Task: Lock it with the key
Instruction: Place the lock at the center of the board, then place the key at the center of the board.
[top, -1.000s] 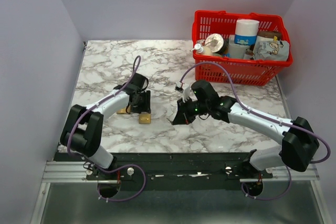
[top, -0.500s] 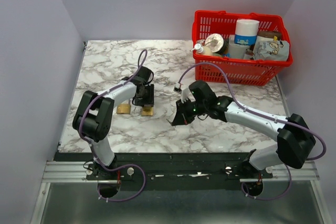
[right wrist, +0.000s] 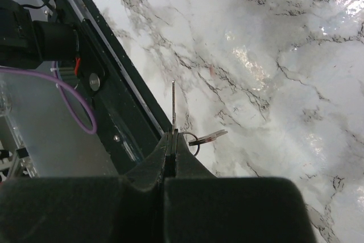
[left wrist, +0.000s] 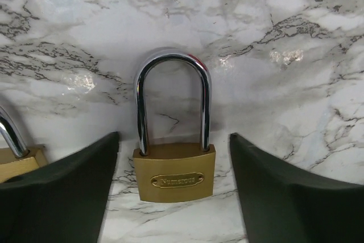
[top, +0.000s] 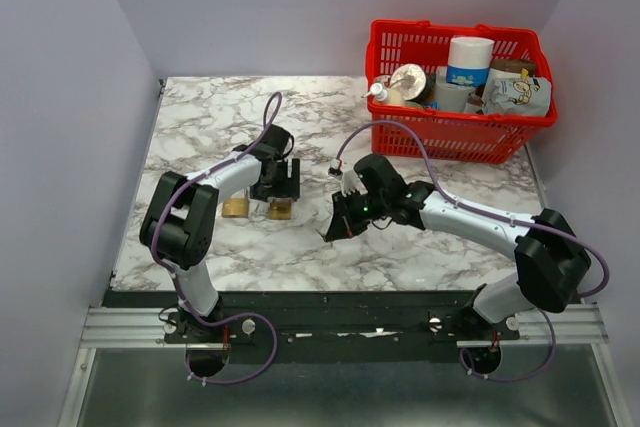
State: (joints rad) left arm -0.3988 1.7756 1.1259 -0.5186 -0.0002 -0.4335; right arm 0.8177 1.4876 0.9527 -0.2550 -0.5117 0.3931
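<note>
Black left fingers (left wrist: 62, 192) spread wide, flanking but not touching brass padlock (left wrist: 174, 179), flat on marble worktop (top: 200, 117). Clenching key (right wrist: 173, 103) between right fingers (right wrist: 187, 169), blade jutting out, well apart toward 3 o'clock. Seemingly done: key pickup. Left: steadying padlock, inserting, turning.

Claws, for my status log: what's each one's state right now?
Left claw: open, straddling the brass padlock.
Right claw: closed on the key.
</note>
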